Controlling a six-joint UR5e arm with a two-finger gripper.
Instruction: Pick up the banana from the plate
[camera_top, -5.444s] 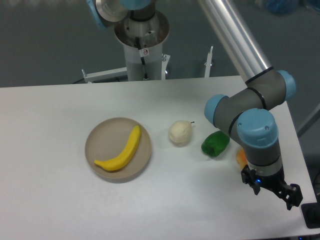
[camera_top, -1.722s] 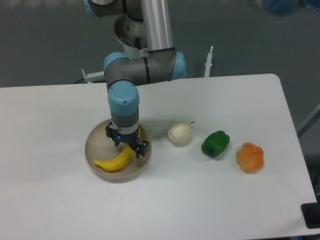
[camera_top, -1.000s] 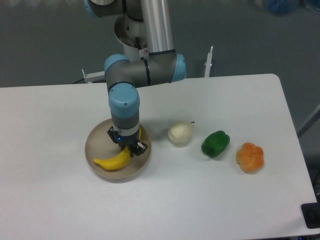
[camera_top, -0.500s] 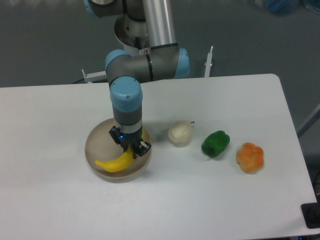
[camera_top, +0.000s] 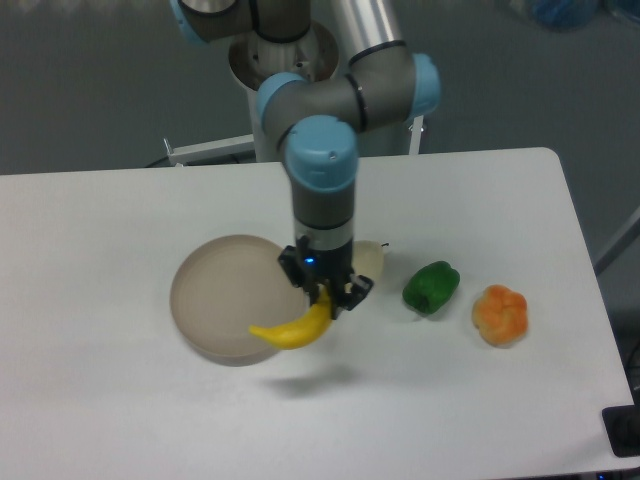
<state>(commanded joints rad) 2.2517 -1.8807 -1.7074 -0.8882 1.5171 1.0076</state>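
The bright-yellow banana hangs in the air at the right rim of the plate, its shadow on the table below it. My gripper is shut on the banana's upper end, pointing straight down. The beige-tan plate lies bare on the white table, left of the gripper. The arm's blue-capped wrist rises above the gripper and hides part of the pale fruit behind it.
A pale cream round fruit sits just right of the gripper, partly hidden by the arm. Farther right lie a green pepper and a lumpy orange fruit. The robot base stands at the table's far edge.
The gripper closed on the banana on the plate, then lifted it and carried it to the right, off the plate's middle. The plate is now bare.
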